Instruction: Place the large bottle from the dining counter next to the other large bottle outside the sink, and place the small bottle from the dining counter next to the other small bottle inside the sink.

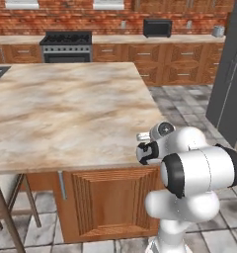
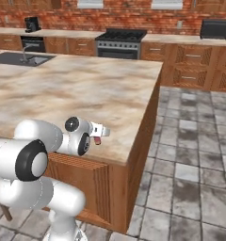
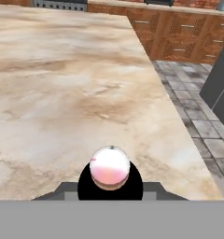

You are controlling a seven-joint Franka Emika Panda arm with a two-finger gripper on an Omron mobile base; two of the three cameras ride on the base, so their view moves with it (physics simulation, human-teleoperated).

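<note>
The small bottle (image 3: 109,167), pinkish-white with a pale rounded cap, sits between my fingers, seen from above its cap in the hand view. My gripper (image 2: 98,136) is shut on it and holds it just above the front right corner of the dining counter (image 2: 72,94). From the right base view the small bottle (image 2: 97,140) shows as a small pink piece under the hand. The arm is folded close to the base, its hand (image 1: 146,147) over the dining counter's (image 1: 66,108) edge. The sink (image 2: 26,59) lies far off at the counter's back left, with its faucet (image 2: 24,51).
A stove (image 1: 66,46) and wooden cabinets line the brick wall behind. A microwave (image 1: 157,27) stands on the back counter. A dark fridge (image 1: 231,79) rises at the right over a tiled floor (image 2: 190,141). A stool (image 1: 7,202) stands by the counter's front left.
</note>
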